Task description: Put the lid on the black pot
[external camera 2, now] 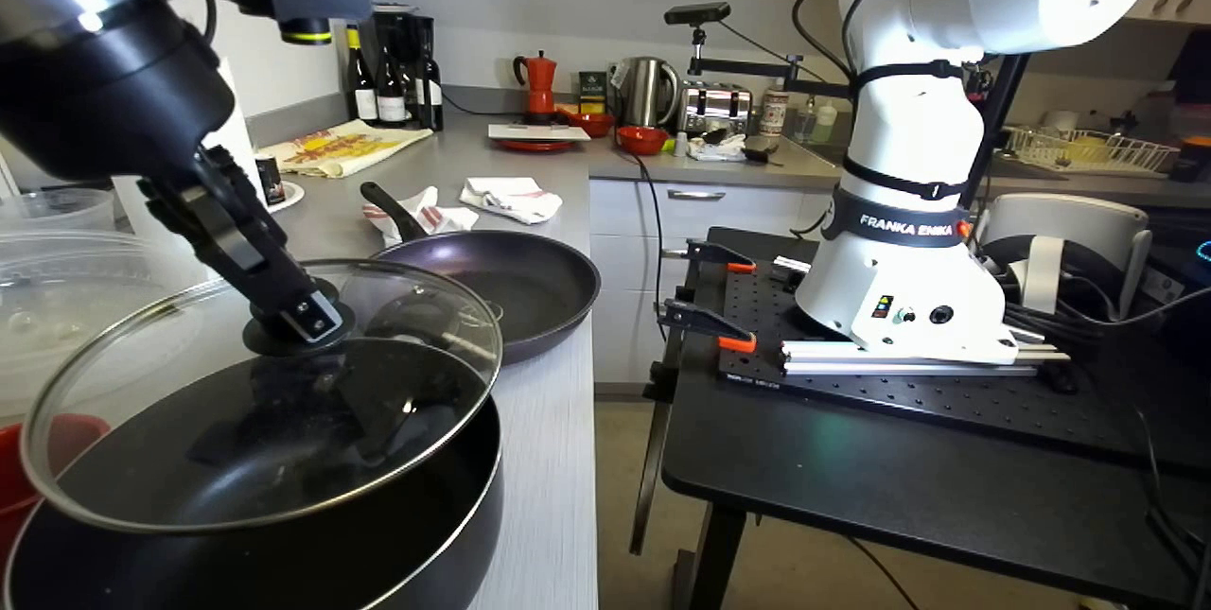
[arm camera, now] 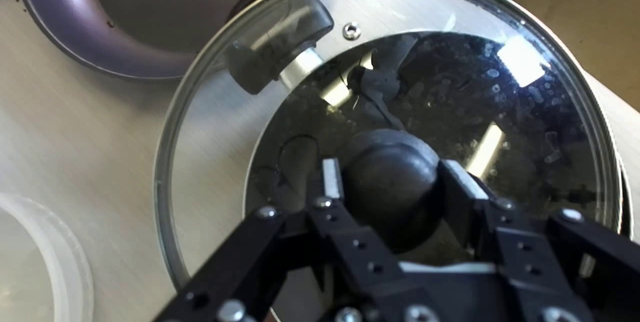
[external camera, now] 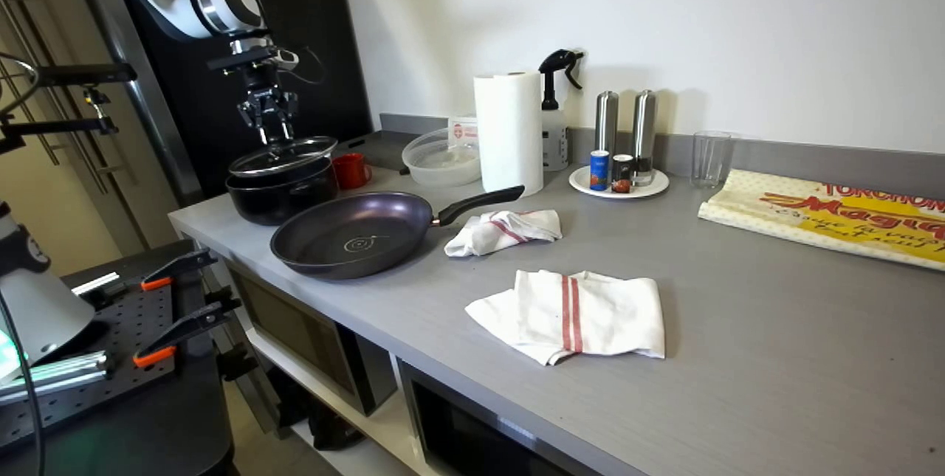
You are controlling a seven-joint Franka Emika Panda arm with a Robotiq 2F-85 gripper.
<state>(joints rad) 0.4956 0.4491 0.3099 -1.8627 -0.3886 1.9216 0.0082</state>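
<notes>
Glossy, metal-rimmed glass lid (external camera 2: 265, 407)

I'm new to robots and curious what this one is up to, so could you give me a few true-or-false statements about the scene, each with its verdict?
1. The gripper holds the glass lid by its knob, above the black pot. True.
2. The lid is already fully seated on the pot. False: an exterior view shows a gap between them.
3. Two white cloths lie near the frying pan. True.
4. Those cloths are plain, without any stripes. False: both carry red stripes.
5. A red mug stands beside the pot. True.
</notes>
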